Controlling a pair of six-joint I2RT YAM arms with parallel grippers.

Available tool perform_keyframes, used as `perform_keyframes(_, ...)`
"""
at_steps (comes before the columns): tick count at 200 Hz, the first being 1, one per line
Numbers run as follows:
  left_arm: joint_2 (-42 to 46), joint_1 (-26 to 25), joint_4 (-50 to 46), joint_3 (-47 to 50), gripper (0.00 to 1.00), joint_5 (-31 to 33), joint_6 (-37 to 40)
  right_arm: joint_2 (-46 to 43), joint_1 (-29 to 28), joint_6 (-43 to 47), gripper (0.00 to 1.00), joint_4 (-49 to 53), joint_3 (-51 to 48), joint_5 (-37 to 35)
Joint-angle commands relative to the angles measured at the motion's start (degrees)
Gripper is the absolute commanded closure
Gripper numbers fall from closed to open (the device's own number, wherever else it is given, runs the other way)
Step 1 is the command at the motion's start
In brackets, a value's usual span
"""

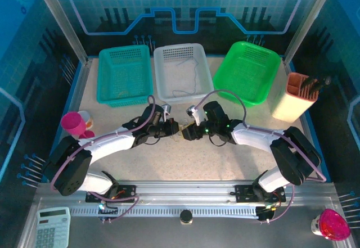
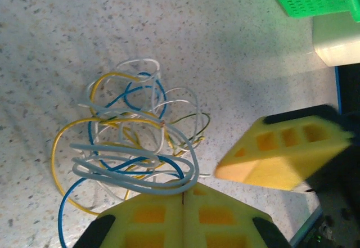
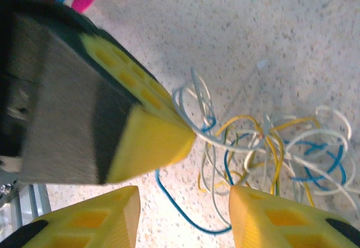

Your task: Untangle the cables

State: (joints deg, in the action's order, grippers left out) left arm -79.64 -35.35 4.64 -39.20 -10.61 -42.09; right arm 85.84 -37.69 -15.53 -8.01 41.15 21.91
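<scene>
Yellow, blue and whitish cables (image 2: 135,141) are lying tangled on the speckled counter (image 2: 225,51) between the arms. The left jaws are pinching pale strands tight, and the right jaws are gaping, holding nothing, at the tangle's edge.

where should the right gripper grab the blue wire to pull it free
Probably the blue wire at its lone loop outside the tangle, coming from that open side: it lies alone between the open right gripper fingers; further in it crosses other wires.
</scene>
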Motion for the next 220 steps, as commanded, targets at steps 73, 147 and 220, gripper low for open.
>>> perform_keyframes(73, 0.98, 0.27, -0.94, -3.91, 1.00, -2.11, 0.51, 1.13, -0.35, 1.49, 0.54, 0.29, 0.32, 0.58)
perform_keyframes(147, 0.80, 0.22, -1.39, -4.13, 1.00, -2.68, 0.77, 4.72, -0.58, 0.76, 0.67, -1.48, 2.61, -0.33)
perform_keyframes(220, 9.51, 2.38, -4.79, -2.61, 0.24, 2.26, -2.42, 5.65, 0.72, -1.07, 1.00, -1.91, 1.57, 0.53)
